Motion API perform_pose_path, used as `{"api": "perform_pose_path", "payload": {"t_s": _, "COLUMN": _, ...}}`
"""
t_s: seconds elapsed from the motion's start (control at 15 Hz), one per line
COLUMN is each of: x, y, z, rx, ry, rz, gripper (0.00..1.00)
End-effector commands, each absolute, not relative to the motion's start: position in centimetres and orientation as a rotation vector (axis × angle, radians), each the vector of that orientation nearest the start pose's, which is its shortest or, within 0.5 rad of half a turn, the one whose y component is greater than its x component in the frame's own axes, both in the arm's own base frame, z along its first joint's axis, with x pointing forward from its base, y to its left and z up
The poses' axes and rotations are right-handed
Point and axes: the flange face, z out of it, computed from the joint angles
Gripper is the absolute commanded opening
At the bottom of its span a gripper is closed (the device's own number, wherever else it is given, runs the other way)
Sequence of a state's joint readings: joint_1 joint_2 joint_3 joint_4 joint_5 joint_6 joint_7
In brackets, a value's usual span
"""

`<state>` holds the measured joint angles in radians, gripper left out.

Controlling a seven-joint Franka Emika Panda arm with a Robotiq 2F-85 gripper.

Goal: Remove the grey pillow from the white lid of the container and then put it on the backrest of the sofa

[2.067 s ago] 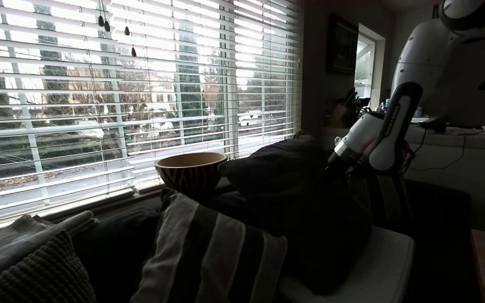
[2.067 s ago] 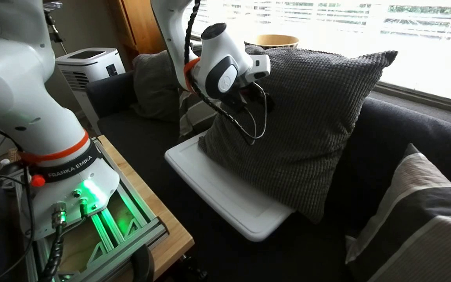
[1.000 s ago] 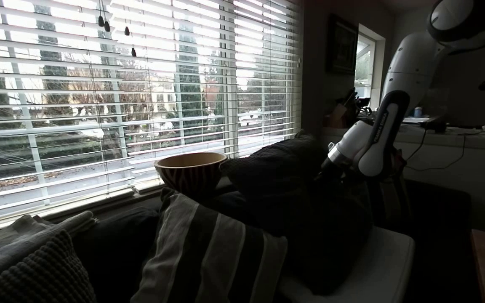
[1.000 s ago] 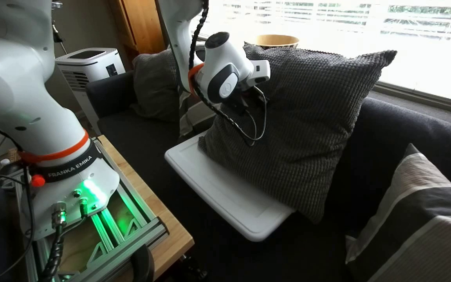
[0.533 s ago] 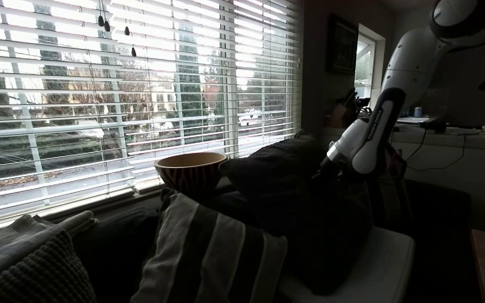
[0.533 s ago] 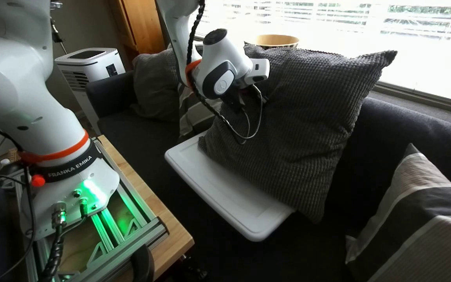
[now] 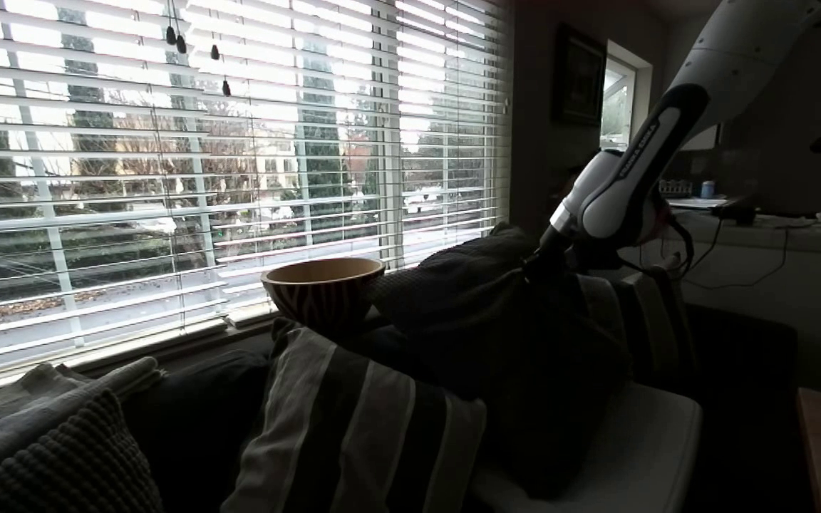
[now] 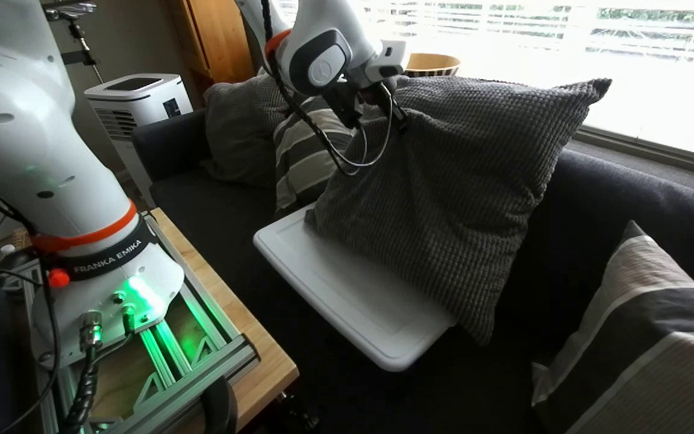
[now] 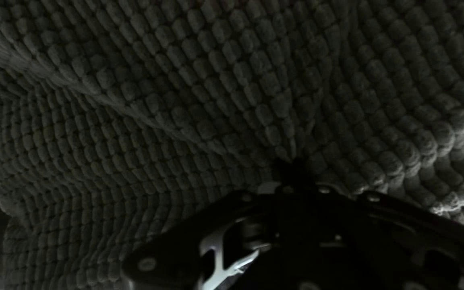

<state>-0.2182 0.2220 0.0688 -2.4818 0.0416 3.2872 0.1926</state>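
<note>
Beside a window [image 7: 239,142] hung with slatted blinds, my jaws are clenched on a fold of the grey pillow [image 8: 461,175], creases fanning from the pinch in the wrist view. The pillow stands tilted above the dark sofa [image 8: 208,199], its lower edge on the white lid [image 8: 347,301], one bottom corner poking past the lid's rim and its upper part inclined toward the backrest of the sofa [image 8: 642,187]; whether the two touch, I cannot tell. A broad strip of smooth white panel lies bare on the side toward my base [image 8: 106,271], while whatever lies under the lid is lost in shadow. In both exterior views a wooden bowl [image 7: 323,292] sits upright by the glass, banded dark and light outside, pale along its inner wall, its floor hidden below the rim. A broad-striped pillow [image 7: 360,420] slants on the sofa, apart from the lid in an exterior view. A second striped pillow [image 8: 308,150] and a grey cushion [image 8: 241,132] lean together beyond my arm [image 8: 353,42], and a white appliance [image 8: 142,114] stands just past the sofa's armrest [image 8: 172,138].
</note>
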Motion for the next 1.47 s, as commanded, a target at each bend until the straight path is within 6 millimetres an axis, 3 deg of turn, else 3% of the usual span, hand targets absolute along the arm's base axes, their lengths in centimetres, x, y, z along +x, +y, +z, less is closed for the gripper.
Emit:
{"api": "perform_pose_path", "payload": {"t_s": 0.0, "x": 51.0, "y": -9.0, "z": 33.0, "rx": -2.872, "ry": 0.687, "rz": -0.947, "gripper": 0.01}}
{"api": "perform_pose_path", "payload": {"t_s": 0.93, "x": 53.9, "y": -18.1, "z": 50.1, "rx": -2.569, "ry": 0.84, "rz": -1.612, "gripper": 0.01}}
{"api": "perform_pose_path", "payload": {"t_s": 1.4, "x": 53.7, "y": -20.1, "z": 55.4, "rx": -2.307, "ry": 0.951, "rz": -1.88, "gripper": 0.01}}
